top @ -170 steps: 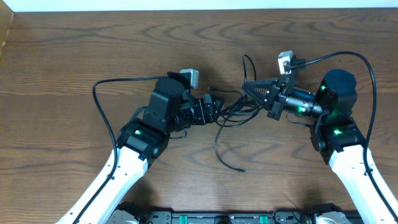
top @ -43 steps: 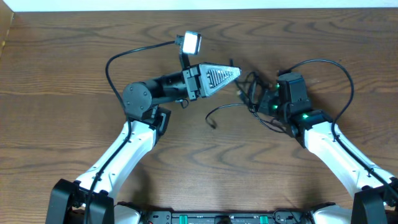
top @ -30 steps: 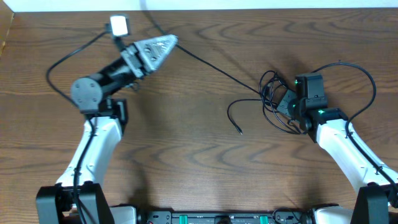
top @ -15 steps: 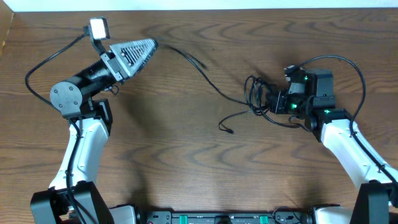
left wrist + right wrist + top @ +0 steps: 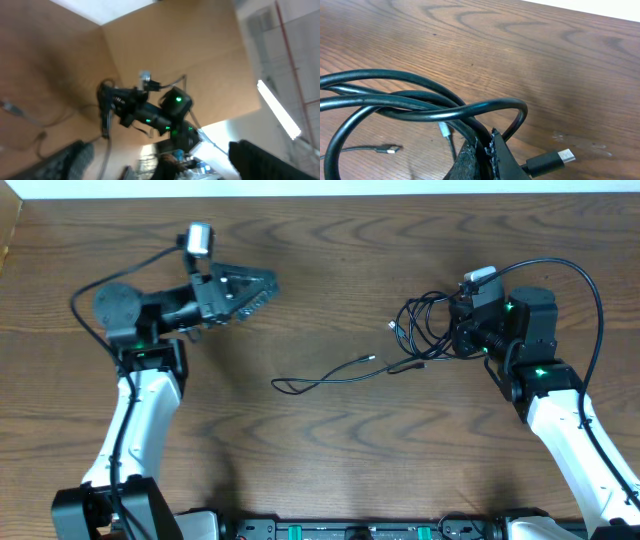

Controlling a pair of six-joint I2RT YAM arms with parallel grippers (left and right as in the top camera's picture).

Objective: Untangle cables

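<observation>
The right hand [image 5: 460, 332] is sitting at the right side of the brown wood-grain desk [image 5: 330, 470]. Its two fingers [image 5: 470, 162] are pressed together and pinching the tangle of thin black cables [image 5: 425, 330]. In the right wrist view, several black loops are crossing one another just above the clamped fingertips. A black cord with a small silver plug [image 5: 566, 155] is sticking out to the right of them, and a pale little plug [image 5: 443, 131] is hanging among the loops, just behind the grip. The tangle is spreading out to the left of the hand, with a small light plug end [image 5: 392, 327] poking out at its left edge.

One long thin black cable [image 5: 330, 375] is lying loose across the middle of the desk. It is running leftward from the near edge of the tangle and ending in a narrow loop. Whether its right end is caught in the tangle, I cannot tell.

The left hand [image 5: 256, 295] is pointing rightward at the far left of the desk, well apart from every cable, with its fingers spread wide and holding nothing. In the left wrist view, its blurred fingers [image 5: 70, 160] are framing the right arm in the distance.
</observation>
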